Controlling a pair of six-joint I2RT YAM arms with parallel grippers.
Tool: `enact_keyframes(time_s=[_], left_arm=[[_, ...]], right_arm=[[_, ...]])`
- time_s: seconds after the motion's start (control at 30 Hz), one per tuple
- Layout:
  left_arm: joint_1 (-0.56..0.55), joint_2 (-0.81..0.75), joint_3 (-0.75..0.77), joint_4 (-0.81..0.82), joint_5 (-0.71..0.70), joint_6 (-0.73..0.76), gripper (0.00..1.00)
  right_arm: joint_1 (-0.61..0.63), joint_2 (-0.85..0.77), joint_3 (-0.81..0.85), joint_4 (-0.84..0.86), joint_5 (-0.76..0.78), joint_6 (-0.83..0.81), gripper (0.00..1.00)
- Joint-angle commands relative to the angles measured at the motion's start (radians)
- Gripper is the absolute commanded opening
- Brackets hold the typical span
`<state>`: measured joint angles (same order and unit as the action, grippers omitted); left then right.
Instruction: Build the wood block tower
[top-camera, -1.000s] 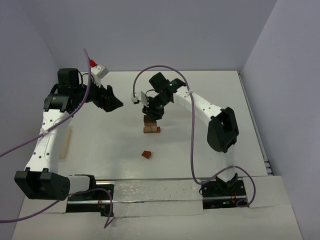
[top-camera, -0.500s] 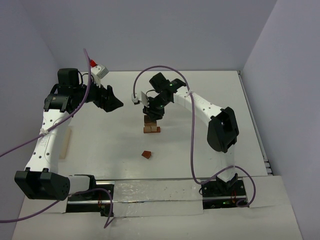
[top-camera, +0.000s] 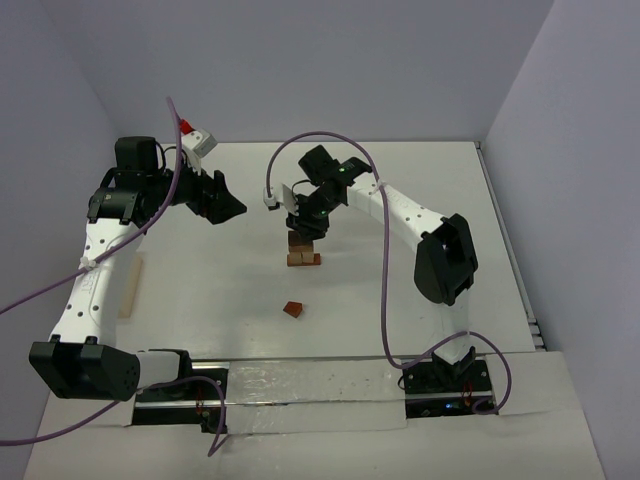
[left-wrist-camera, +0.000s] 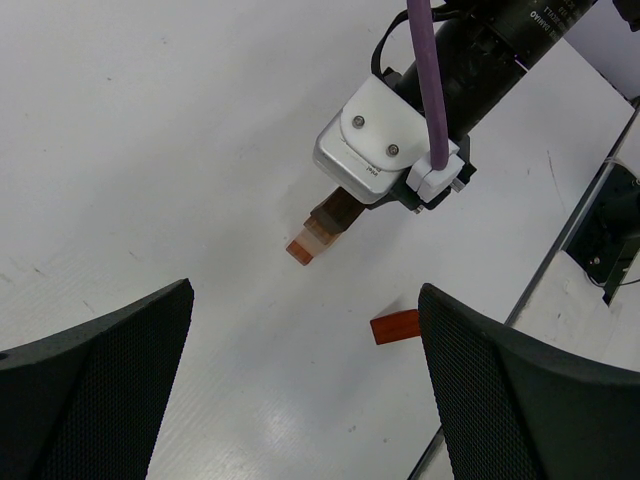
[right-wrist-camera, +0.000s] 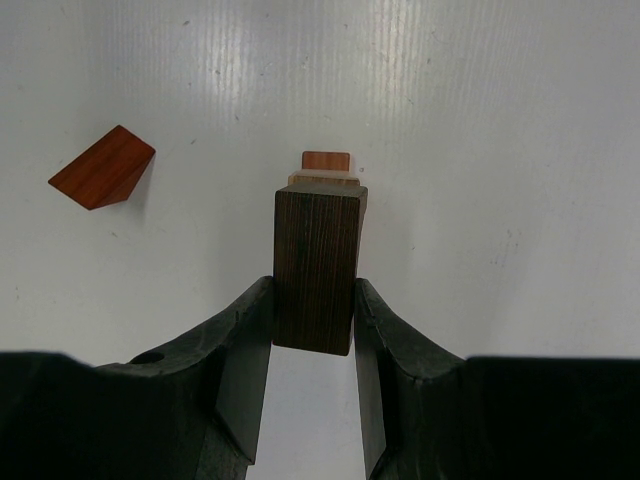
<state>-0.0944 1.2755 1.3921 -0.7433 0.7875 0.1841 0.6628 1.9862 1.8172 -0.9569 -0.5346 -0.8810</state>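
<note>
Nothing moved; dark block (right-wrist-camera: 314, 268) mostly hides tower (right-wrist-camera: 326, 161).

I am holding a dark brown block (right-wrist-camera: 315, 265) upright in my right gripper (right-wrist-camera: 314, 300), directly over the small stack (top-camera: 303, 256) of tan and reddish blocks. A reddish wedge (top-camera: 292, 309) is lying alone at the stack's six o'clock, apart from it.
</note>
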Motion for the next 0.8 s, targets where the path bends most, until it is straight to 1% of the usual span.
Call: enact_keyframes(time_s=[0.0, 0.27, 0.77], left_arm=[[0.009, -0.010, 0.004, 0.036, 0.030, -0.002, 0.99], [0.010, -0.013, -0.002, 0.035, 0.034, 0.002, 0.99], [0.010, -0.002, -0.004, 0.039, 0.039, 0.000, 0.99]], right_arm=[[-0.006, -0.002, 0.031, -0.009, -0.013, -0.019, 0.21], [-0.006, -0.005, 0.023, 0.003, -0.010, -0.021, 0.24], [-0.005, 0.000, 0.028, -0.005, -0.007, -0.051, 0.24]])
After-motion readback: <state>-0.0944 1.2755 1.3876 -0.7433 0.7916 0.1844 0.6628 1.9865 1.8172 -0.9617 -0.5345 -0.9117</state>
